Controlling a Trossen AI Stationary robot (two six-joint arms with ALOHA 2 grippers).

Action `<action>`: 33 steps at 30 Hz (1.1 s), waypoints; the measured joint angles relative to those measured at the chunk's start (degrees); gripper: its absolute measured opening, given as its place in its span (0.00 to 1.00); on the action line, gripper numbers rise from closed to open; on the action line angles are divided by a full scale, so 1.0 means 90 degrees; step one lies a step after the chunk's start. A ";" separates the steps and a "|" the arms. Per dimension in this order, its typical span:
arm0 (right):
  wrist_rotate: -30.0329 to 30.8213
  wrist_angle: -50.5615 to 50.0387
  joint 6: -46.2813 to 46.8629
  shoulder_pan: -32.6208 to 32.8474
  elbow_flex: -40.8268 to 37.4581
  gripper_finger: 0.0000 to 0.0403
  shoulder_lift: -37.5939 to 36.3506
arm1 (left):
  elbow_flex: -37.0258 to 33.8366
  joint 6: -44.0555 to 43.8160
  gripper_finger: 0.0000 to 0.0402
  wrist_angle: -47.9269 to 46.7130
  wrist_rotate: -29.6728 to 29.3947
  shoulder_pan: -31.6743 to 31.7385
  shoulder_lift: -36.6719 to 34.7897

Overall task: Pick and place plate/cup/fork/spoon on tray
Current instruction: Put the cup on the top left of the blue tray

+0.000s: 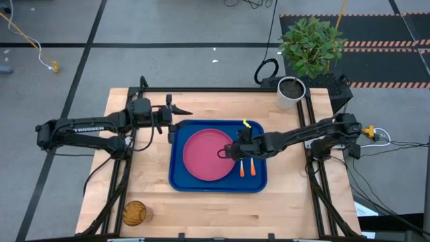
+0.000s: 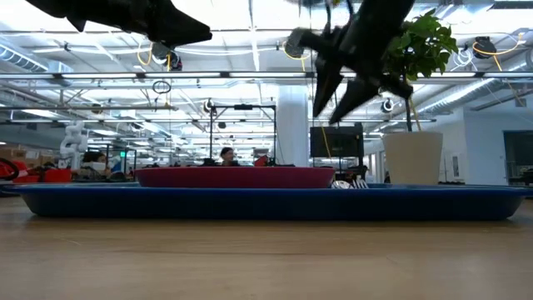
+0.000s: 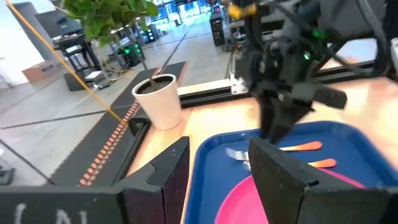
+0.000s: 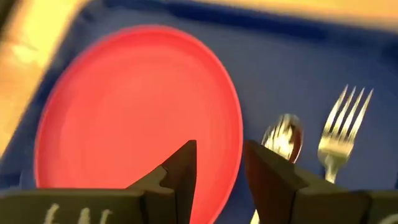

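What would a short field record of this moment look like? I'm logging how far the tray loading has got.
on tray: plate, spoon, fork
off tray: cup, near table corner
left gripper: open, empty, beside tray's far corner
right gripper: open, empty, above plate's edge
left to do: cup

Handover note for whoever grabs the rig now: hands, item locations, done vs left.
Right hand: open, empty, above the tray over the plate's edge beside the cutlery.
Left hand: open, empty, over bare table just off the tray's far-left corner.
Done: plate lies flat in the tray; spoon and fork lie side by side in the tray, next to the plate.
Left: cup stands on the table near the front-left corner, off the tray. Pick it and set it on the tray.
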 joint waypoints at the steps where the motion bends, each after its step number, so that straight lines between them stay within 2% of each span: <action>1: 0.0230 -0.0005 -0.0333 0.0029 0.0000 0.31 -0.0113 | 0.0000 -0.0072 0.42 0.0026 0.0003 -0.0038 0.0000; 4: 0.1205 0.0045 -0.1512 0.0133 0.0000 0.31 -0.0378 | 0.0000 -0.0547 0.42 0.0341 -0.0009 -0.0131 0.0000; 9: 0.3592 0.0492 -0.3327 0.0354 0.0000 0.31 -0.0592 | 0.0009 -0.0876 0.42 0.0354 -0.0029 -0.0382 0.0000; 11: 0.4311 0.0738 -0.3885 0.0390 0.0000 0.31 -0.0591 | 0.0106 -0.0928 0.42 0.0155 -0.0330 -0.0501 0.0000; 13: 0.4565 0.0899 -0.4367 0.0388 0.0000 0.31 -0.0585 | 0.0314 -0.0929 0.42 -0.0331 -0.0859 -0.0615 0.0000; 17: 0.4225 0.1188 -0.5191 0.0278 0.0000 0.31 -0.0585 | 0.1053 -0.0946 0.42 -0.1732 -0.1917 -0.0898 0.0000; 25: 0.2986 0.2556 -0.7178 0.0126 -0.0006 0.31 -0.0585 | 0.2709 -0.2021 0.42 -0.4375 -0.3066 -0.2050 0.0110; 28: 0.2165 0.3549 -0.7803 0.0125 -0.0224 0.31 -0.0592 | 0.3102 -0.2682 0.42 -0.5116 -0.3269 -0.2618 0.0202; 33: 0.0116 0.5653 -0.8476 0.0123 -0.1066 0.31 -0.0918 | 0.3414 -0.3669 0.42 -0.5561 -0.3364 -0.3746 0.0453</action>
